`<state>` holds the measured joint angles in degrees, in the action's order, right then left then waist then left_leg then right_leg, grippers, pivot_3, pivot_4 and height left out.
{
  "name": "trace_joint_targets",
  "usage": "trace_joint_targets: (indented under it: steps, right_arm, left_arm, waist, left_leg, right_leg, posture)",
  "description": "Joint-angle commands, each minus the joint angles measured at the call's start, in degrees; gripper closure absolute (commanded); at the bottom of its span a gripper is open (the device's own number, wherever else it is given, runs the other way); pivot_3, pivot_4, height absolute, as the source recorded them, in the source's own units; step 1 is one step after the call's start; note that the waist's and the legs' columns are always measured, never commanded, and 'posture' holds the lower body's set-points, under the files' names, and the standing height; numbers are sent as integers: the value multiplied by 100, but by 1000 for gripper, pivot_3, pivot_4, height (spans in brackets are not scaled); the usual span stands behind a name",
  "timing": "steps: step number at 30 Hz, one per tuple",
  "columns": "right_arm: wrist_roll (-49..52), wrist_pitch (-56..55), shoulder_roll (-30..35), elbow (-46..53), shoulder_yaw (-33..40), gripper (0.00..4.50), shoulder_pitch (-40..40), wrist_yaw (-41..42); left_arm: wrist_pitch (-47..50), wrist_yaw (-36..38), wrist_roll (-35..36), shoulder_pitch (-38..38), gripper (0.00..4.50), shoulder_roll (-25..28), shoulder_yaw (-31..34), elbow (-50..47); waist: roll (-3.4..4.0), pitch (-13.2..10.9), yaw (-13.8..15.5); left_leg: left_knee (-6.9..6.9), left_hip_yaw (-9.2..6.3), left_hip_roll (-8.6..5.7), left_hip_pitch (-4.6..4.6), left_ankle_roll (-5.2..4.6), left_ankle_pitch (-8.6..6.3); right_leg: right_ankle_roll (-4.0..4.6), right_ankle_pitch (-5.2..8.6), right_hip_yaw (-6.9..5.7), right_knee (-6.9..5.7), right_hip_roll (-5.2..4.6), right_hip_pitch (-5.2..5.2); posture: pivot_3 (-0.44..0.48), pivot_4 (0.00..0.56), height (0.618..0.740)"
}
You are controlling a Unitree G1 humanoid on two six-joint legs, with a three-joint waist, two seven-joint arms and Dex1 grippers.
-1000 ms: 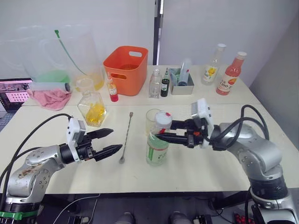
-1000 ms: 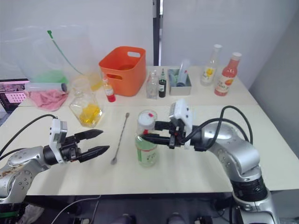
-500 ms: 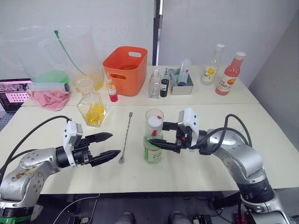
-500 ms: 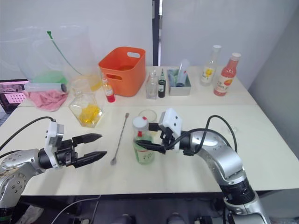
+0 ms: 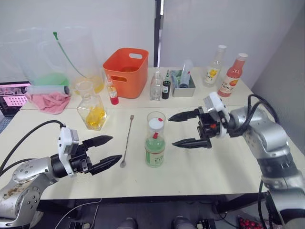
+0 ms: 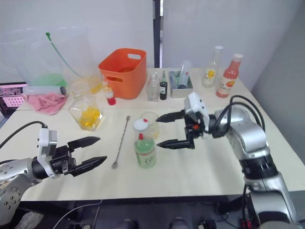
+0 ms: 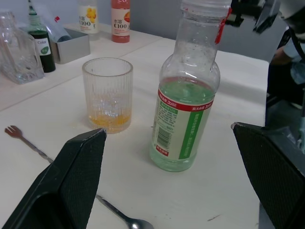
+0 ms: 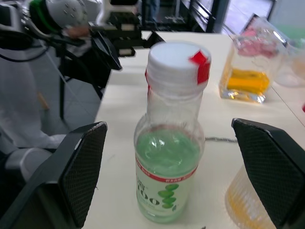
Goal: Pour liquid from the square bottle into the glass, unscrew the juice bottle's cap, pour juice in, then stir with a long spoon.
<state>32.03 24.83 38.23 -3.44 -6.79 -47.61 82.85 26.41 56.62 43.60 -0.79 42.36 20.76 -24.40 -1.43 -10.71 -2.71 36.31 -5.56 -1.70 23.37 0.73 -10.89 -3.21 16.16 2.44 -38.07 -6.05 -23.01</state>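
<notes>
At worktop centre: juice bottle stands upright, white cap on, red tamper tab intact as far as visible, approx. half full of greenish juice. Glass sits just behind it, a shallow layer of yellow liquid in the bottom (left wrist view). Square bottle upright, well to the robot's left of the glass, still holding yellow liquid. Long spoon lies flat on the worktop between square bottle and juice bottle, bowl end toward the robot.

R gripper: released, fingers spread wide, level with the bottle's neck and to its right, not touching. L gripper: released, fingers apart, low over the worktop near the spoon's bowl end, holding nothing.

Assessment: first pour appears done; step in hand is cap removal, already under way. Next move calls for the R gripper to close on the cap again and twist while the L stays open and clear of the bottle. Risk: bottle unsupported, could tip or spin if cap is turned alone.
</notes>
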Motion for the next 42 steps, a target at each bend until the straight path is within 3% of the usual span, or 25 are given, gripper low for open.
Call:
trace_joint_targets:
  steps: [1, 9, 14, 20, 24, 28, 32, 40, 42]
  right_arm:
    - [-236, -477, -213, -677, -229, 53, -367, 636]
    - [-295, -1515, -1054, -2340, -760, 53, -1132, 965]
    - [55, -1698, -1030, -2245, -1148, 53, -1168, 965]
    - [419, -1640, -760, -2145, -1520, 1812, -1113, 965]
    - [566, -1321, -615, -1882, -1290, 3177, -960, 965]
    - [701, -675, -459, -1070, -858, 3353, -541, 792]
    - [790, 13, -220, 189, -346, 3353, 113, -130]
    - [1004, 1886, -263, 2868, 583, 3353, 1205, -3186]
    - [1038, 2331, -534, 3531, 756, 3353, 1522, -4204]
  left_arm:
    - [-102, -108, 73, -48, 0, 14, 249, -246]
    - [390, 100, 668, -818, 0, 413, 674, -920]
    - [360, 12, 683, -826, 0, 418, 749, -857]
    - [323, 75, 524, -830, 0, 477, 579, -801]
    - [299, 51, 475, -723, 0, 425, 348, -724]
    - [275, 49, 391, -606, 0, 399, 90, -716]
    - [262, 98, 340, -335, 0, 336, -179, -571]
    - [181, 526, 244, 334, 0, 232, -716, 28]
    - [169, 772, 152, 669, 0, 233, -953, 379]
  waist:
    - [0, 0, 9]
    - [2, -1, -1]
    - [2, -2, 51]
    - [3, -2, 30]
    - [2, -2, 30]
    - [2, -2, 36]
    - [2, -2, 63]
    - [2, -2, 75]
    - [2, -1, 77]
  left_leg:
    - [0, 0, 7, 0, 0, 0]
    - [-7, 3, 18, 5, 2, 0]
    - [-7, -5, 39, 3, 15, 1]
    - [-8, -2, 52, 3, 19, -1]
    - [-9, -2, 58, 2, 21, -2]
    - [-8, -3, 60, 4, 22, -2]
    - [-9, -3, 60, 7, 23, -4]
    - [-7, -3, 63, 11, 24, -3]
    - [-5, -2, 63, 11, 24, -3]
  right_leg:
    - [3, -2, 0, 0, 7, -1]
    - [16, -10, 3, -4, 15, -17]
    - [29, -18, -1, 1, 40, -12]
    - [35, -21, 1, 1, 53, -16]
    - [37, -22, 1, 2, 59, -16]
    - [37, -22, 1, 2, 63, -16]
    - [37, -22, 2, 2, 62, -19]
    - [37, -22, 2, 1, 68, -21]
    - [37, -22, 3, 3, 68, -19]
  posture:
    - [0, 150, 740]
    - [0, 150, 740]
    - [0, 150, 740]
    - [0, 150, 740]
    - [0, 150, 740]
    - [0, 150, 740]
    - [0, 150, 740]
    - [0, 150, 740]
    - [0, 150, 740]
